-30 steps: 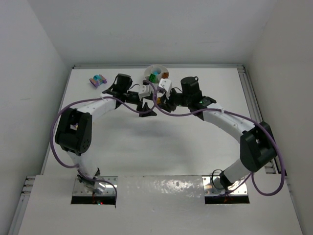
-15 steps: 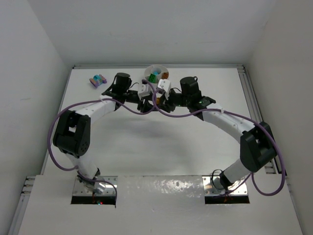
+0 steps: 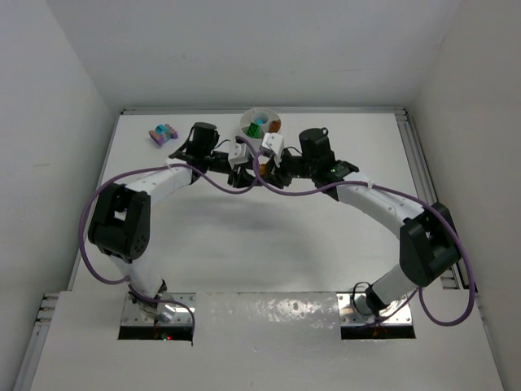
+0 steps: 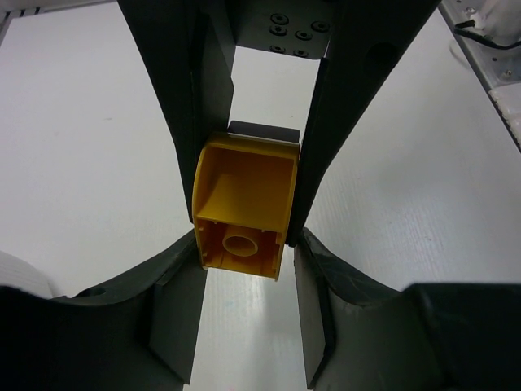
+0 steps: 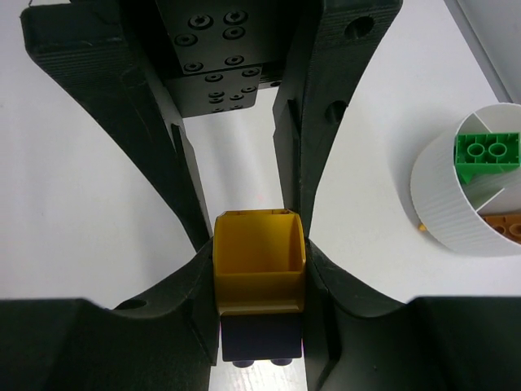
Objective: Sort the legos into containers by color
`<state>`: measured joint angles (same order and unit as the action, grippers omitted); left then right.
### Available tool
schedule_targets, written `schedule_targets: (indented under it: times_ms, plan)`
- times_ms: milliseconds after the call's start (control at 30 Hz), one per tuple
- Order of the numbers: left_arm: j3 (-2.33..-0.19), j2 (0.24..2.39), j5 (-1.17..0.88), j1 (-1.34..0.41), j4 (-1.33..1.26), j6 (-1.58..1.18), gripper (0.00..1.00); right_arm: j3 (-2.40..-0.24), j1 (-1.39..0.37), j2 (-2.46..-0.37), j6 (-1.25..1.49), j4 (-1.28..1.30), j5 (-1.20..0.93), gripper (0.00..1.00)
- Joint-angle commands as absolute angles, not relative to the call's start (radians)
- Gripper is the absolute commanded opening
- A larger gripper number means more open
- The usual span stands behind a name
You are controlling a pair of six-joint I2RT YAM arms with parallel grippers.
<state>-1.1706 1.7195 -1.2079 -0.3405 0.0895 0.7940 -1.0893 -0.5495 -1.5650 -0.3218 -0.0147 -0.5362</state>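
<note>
While the left gripper pinches the yellow brick and the right gripper clamps that same brick where the dark brick joins it, just beside the dish, peel the two apart gently; keep both grips firm.

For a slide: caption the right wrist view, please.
Right gripper shut on a yellow brick joined to a dark brick, beside a white dish holding a green brick and orange bricks.

A robot lab: a plain white table boxed in by white walls, with two robot arms bolted on and purple cables.
</note>
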Motion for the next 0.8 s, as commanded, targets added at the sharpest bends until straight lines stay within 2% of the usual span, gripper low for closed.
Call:
schedule_targets:
  times_ms: [0, 33, 67, 133, 167, 333, 500, 700, 767]
  plan:
    - [-1.186, 1.684, -1.233, -0.342, 0.120, 0.873, 0.03, -1.146, -0.558, -1.539, -0.316, -0.057, -0.577, 0.00]
    - [-1.187, 1.684, -1.232, -0.339, 0.129, 0.899, 0.17, -1.146, -0.558, -1.536, -0.319, -0.054, -0.577, 0.00]
    - [-1.189, 1.684, -1.232, -0.337, 0.156, 0.917, 0.37, -1.147, -0.558, -1.534, -0.324, -0.051, -0.574, 0.00]
    - [-1.190, 1.684, -1.236, -0.328, 0.176, 0.948, 0.55, -1.153, -0.558, -1.529, -0.342, -0.032, -0.574, 0.00]
    - [-1.190, 1.686, -1.239, -0.325, 0.175, 0.953, 0.58, -1.157, -0.558, -1.529, -0.347, -0.023, -0.572, 0.00]
    - [-1.193, 1.687, -1.243, -0.314, 0.140, 0.948, 0.52, -1.163, -0.558, -1.523, -0.348, -0.003, -0.598, 0.00]
    - [-1.187, 1.690, -1.241, -0.316, 0.065, 0.873, 0.36, -1.157, -0.558, -1.514, -0.354, 0.029, -0.600, 0.00]
    - [-1.186, 1.687, -1.253, -0.316, 0.017, 0.819, 0.36, -1.151, -0.560, -1.516, -0.357, 0.035, -0.600, 0.00]
    - [-1.184, 1.687, -1.258, -0.316, 0.017, 0.812, 0.45, -1.147, -0.558, -1.514, -0.354, 0.032, -0.597, 0.00]
